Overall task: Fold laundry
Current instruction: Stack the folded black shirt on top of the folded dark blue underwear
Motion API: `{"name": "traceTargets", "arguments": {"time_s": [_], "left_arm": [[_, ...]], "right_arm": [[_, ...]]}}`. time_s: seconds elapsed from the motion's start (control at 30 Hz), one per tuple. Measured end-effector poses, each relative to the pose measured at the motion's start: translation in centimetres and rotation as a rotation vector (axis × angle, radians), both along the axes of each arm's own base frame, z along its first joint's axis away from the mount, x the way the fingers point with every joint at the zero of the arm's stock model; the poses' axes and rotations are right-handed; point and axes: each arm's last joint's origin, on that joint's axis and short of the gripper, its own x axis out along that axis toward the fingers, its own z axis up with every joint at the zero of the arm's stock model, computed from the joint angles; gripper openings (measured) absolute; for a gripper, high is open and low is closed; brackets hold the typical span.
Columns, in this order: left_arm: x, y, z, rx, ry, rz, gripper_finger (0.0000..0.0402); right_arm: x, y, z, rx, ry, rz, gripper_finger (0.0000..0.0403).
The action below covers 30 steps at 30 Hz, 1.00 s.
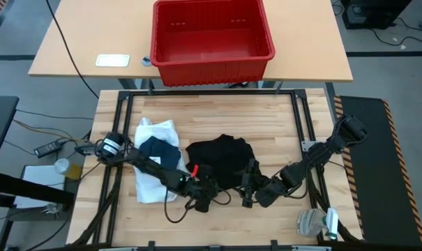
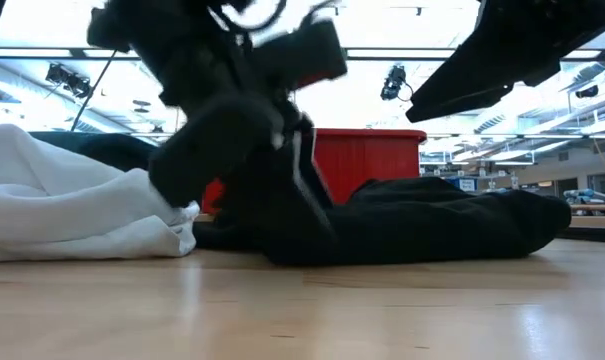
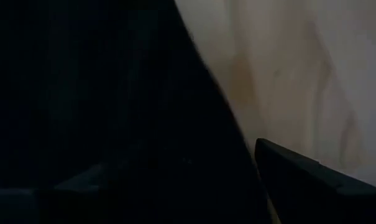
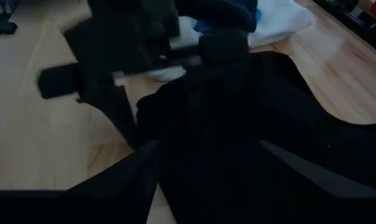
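Note:
A crumpled black garment (image 1: 221, 162) lies in a heap mid-table. To its left a white shirt (image 1: 153, 174) lies flat, with a dark blue piece (image 1: 160, 150) resting on its far half. My left gripper (image 1: 201, 198) is low at the black garment's near-left edge, fingers apart; dark cloth fills the gap in the left wrist view (image 3: 178, 155). My right gripper (image 1: 249, 192) is raised above the garment's near-right edge, open, fingers spread over black cloth (image 4: 207, 146). The low view shows the left gripper (image 2: 272, 215) pointing down into the heap. My left gripper comes slanting down from the table's left onto the black garment's near-left edge (image 3: 194, 124). Cloth lies between its open fingers, but I cannot tell whether they touch it. My right gripper's open fingers (image 4: 299, 171) hang above the garment's near-right part (image 4: 237, 112); they do not touch it.
A red plastic crate (image 1: 212, 33) stands on the far table, with a white card (image 1: 113, 61) to its left. A clear plastic object (image 1: 314, 223) lies at the near right corner. A dark cable (image 1: 170, 213) loops near the left gripper. Bare wood shows along the near edge.

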Motion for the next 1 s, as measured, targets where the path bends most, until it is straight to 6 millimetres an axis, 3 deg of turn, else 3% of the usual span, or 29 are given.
{"name": "traceTargets", "arguments": {"time_s": [0.13,0.27,0.43,0.6,0.83,1.0], "left_arm": [[0.1,0.1,-0.3,-0.002,0.005,0.002,0.0286],[0.0,0.1,-0.3,0.027,0.01,-0.004,0.0246],[0.1,0.6,-0.4,0.039,0.023,0.0,0.0143],[0.5,0.9,0.2,0.064,0.044,-0.012,0.0025],[1.6,1.1,4.6,0.081,0.035,-0.007,0.0028],[1.8,1.5,6.5,0.065,0.013,0.011,0.0023]], "right_arm": [[0.1,0.1,0.1,0.016,0.005,0.018,0.0267],[0.0,0.4,0.0,0.036,0.029,0.071,0.0267],[-0.7,1.5,0.1,0.001,0.025,0.13,0.0265],[-0.5,2.3,-0.9,-0.163,0.015,0.146,0.0253],[0.7,2.7,-3.4,-0.361,0.063,0.237,0.0231],[1.4,2.4,-3.1,-0.395,0.083,0.226,0.0238]]}}
